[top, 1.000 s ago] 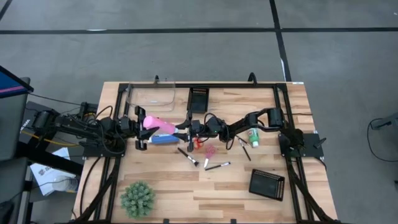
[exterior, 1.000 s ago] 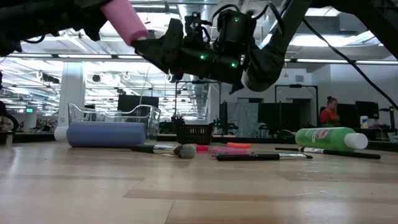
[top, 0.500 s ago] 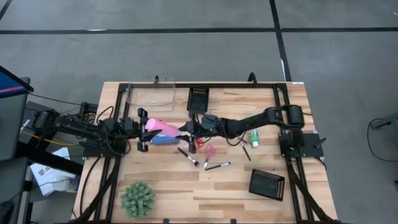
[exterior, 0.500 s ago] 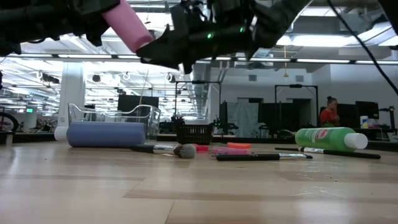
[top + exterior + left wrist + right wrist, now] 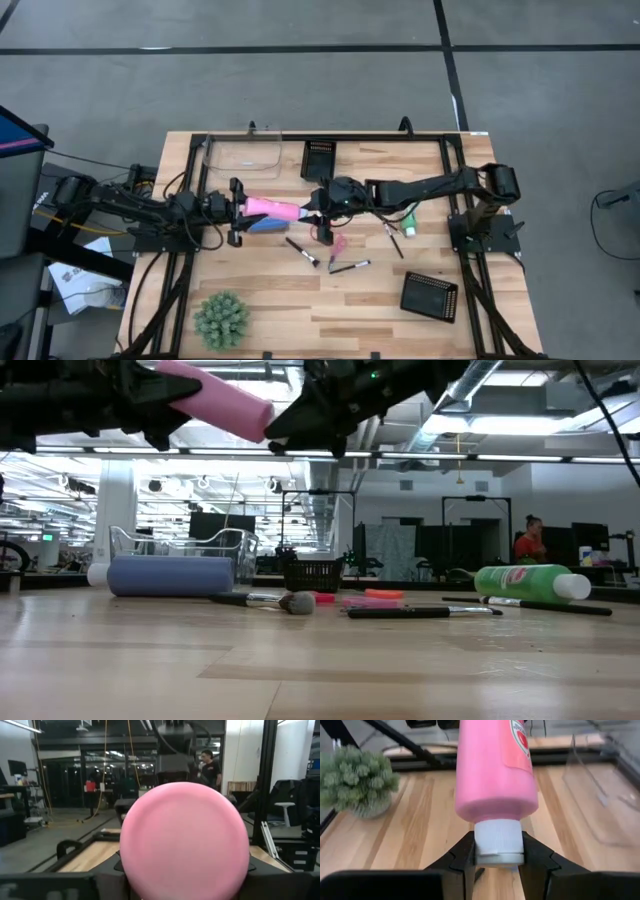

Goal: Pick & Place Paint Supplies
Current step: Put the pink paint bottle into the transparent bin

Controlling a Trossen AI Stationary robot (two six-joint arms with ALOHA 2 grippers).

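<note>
My right claw (image 5: 497, 851) pinches the ribbed white cap (image 5: 498, 841) of the smooth pink bottle (image 5: 495, 767); my left claw (image 5: 238, 208) clamps its base.

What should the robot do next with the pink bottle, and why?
Probably the right gripper should let go. Both arms hold the pink bottle in the air: the left one grips its bottom end, and the right gripper has its fingers shut on the white cap. With the bottom end held, the left arm looks ready to hold it alone.
</note>
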